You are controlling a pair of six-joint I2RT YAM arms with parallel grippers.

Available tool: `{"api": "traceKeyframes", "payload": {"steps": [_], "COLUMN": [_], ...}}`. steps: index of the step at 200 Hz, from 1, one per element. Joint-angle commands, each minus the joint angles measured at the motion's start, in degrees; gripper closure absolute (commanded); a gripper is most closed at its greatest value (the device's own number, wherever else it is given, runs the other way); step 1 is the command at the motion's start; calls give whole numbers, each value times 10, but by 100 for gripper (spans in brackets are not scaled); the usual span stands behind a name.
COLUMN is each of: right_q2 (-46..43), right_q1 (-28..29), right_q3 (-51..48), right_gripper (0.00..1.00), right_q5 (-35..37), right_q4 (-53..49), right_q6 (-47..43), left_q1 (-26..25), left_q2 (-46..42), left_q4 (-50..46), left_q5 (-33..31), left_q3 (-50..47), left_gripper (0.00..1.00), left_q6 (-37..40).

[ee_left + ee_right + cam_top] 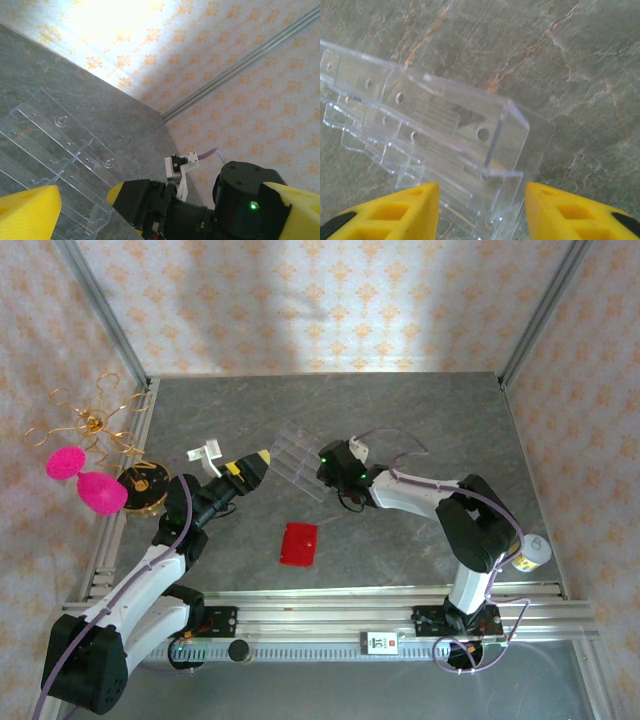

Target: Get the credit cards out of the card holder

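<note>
**A:** Where is the card holder?

**B:** The small red folding wallet [298, 543] lies flat on the grey marbled table [430, 420]. It sits towards the near edge, roughly midway between the two arms and well apart from both tools.

**A:** Which way does it run?

**B:** Its long axis runs from near to far, with the far end leaning a touch to the right. From above it is a plain red rectangle and looks folded shut. I cannot tell which edge is the spine and which the opening.

**A:** And the left tool?

**B:** The left tool [262, 458] is further back on the table, pointing right and away. It is just beside the left end of a clear plastic slotted tray [300, 465]. The tray lies flat and slants from far-left to near-right. The tool's yellow fingers [25, 212] are spread as wide as they go and grip nothing.

**A:** The right one?

**B:** The right tool [481, 194] faces the tray's other end, pointing left. Its fingers stand partway apart, and the tray's end corner reaches into the gap between them. I see no firm contact on either side, so it has hold of nothing.
</note>
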Motion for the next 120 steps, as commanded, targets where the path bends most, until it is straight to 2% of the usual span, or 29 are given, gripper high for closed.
{"api": "traceKeyframes", "payload": {"steps": [1, 39, 62, 90, 120], "right_q2": [19, 22, 34, 39, 40], "right_q1": [-24, -50, -69, -80, -104], "right_q3": [24, 37, 51, 56, 66], "right_gripper": [60, 74, 81, 85, 86], "right_q5": [38, 55, 22, 11, 8], "right_q4": [-39, -61, -58, -43, -42], "right_q6": [-50, -143, -227, -332, -360], "left_q1": [-2, -2, -2, -2, -2], "left_q2": [-9, -9, -9, -7, -6], "left_q4": [24, 24, 28, 33, 28], "left_q5": [3, 16, 18, 22, 20], "left_q3": [-8, -4, -5, -6, -7], "left_gripper": [1, 1, 1, 1, 1], "left_q6": [1, -3, -8, -14, -17]}}
